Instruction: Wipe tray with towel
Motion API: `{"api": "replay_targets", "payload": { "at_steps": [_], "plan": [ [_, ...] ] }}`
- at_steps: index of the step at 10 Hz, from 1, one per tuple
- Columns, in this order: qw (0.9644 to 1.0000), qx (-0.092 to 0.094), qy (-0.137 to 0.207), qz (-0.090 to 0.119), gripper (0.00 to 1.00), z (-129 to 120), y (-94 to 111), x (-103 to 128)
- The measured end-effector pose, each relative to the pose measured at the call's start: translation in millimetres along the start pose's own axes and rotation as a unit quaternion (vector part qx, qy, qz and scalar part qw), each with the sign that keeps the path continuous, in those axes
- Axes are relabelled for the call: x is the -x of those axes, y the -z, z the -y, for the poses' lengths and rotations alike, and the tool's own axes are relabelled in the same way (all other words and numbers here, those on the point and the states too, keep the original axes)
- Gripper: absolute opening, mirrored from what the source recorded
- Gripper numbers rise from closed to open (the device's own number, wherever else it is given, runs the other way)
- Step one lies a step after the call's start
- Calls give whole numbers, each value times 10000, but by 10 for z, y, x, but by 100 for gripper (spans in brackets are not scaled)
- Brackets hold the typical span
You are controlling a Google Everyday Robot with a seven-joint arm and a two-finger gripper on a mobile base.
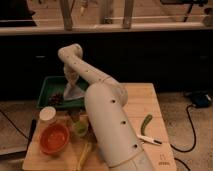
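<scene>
as the towel (73, 93) hangs in a peaked drape below the gripper (70, 81), the gripper is read as clenched on the cloth's top, w/ the lower hem reaching the floor of the tray (47, 86). the arm (107, 115) crosses the wooden board (145, 100) from lower right, wrist bent down so the cloth meets the tray from above. a dark clump (56, 98) in the tray, just left of the towel, is prob. what needs wiping. orange bowl (53, 138), white jar (47, 115) & green cup (80, 127) stand near-left, outside the tray; green vegetable (146, 123) & pen (150, 140) lie right of the arm.
</scene>
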Motion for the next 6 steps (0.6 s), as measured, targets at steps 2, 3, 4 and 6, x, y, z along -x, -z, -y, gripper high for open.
{"api": "replay_targets", "payload": {
  "at_steps": [2, 3, 4, 6],
  "plan": [
    [9992, 18, 376, 133, 1, -56, 3, 211],
    [9979, 65, 609, 218, 1, -138, 1, 358],
    [9970, 130, 718, 243, 1, -219, 6, 419],
    [9962, 300, 789, 219, 1, -438, 23, 405]
  ]
}}
